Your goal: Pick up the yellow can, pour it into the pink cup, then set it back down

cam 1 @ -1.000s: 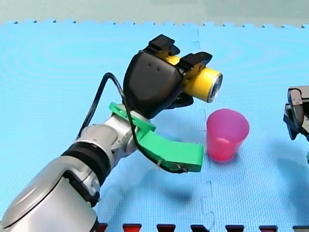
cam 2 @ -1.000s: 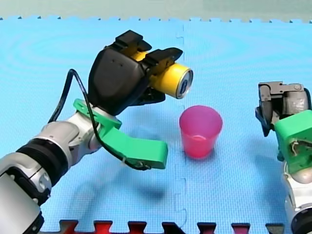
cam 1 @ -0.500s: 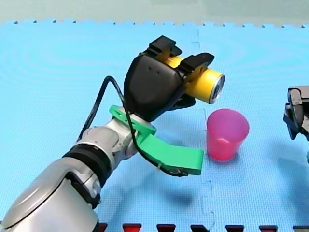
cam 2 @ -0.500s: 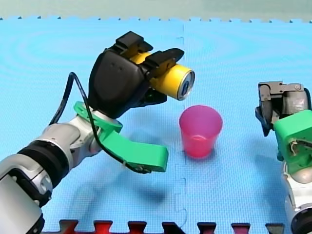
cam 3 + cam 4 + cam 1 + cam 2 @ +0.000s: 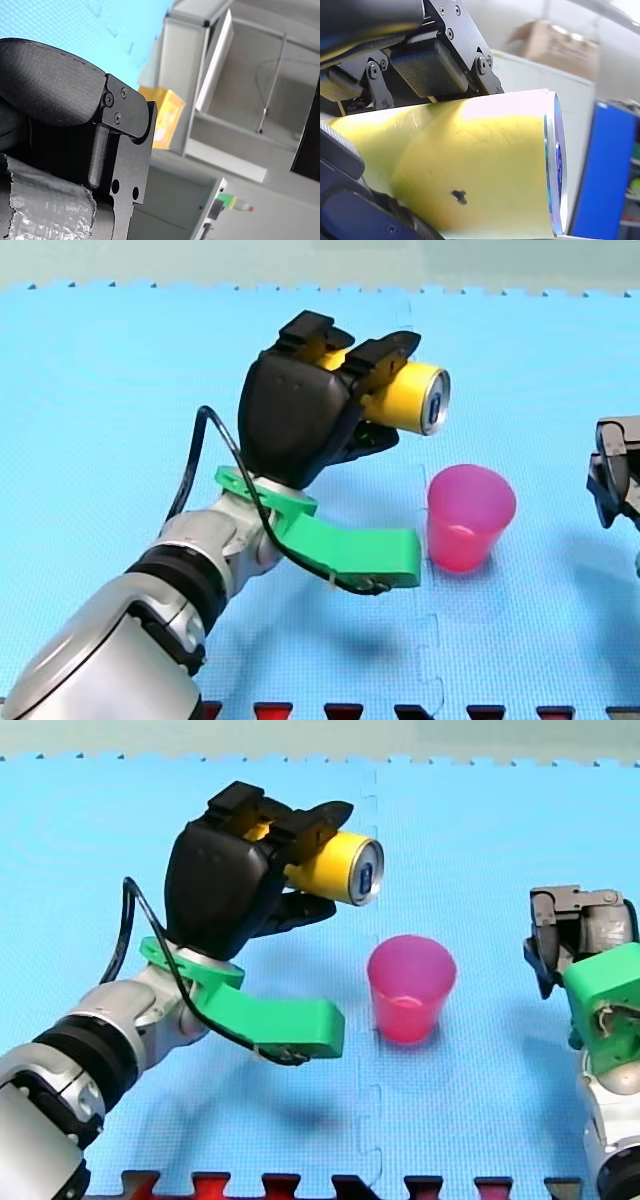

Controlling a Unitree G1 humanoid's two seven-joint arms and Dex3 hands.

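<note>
Blue foam mat (image 5: 100, 440) below, the left hand (image 5: 300, 420) grips the yellow can (image 5: 405, 398) on its side, now lifted and drawn back from over the pink cup (image 5: 468, 515) (mouth nearly level), so pouring looks finished; setting down comes next. Right hand (image 5: 558, 935) is near the mat's right edge.

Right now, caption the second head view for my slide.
Left hand holds can sideways near cup; right hand at right edge.
</note>
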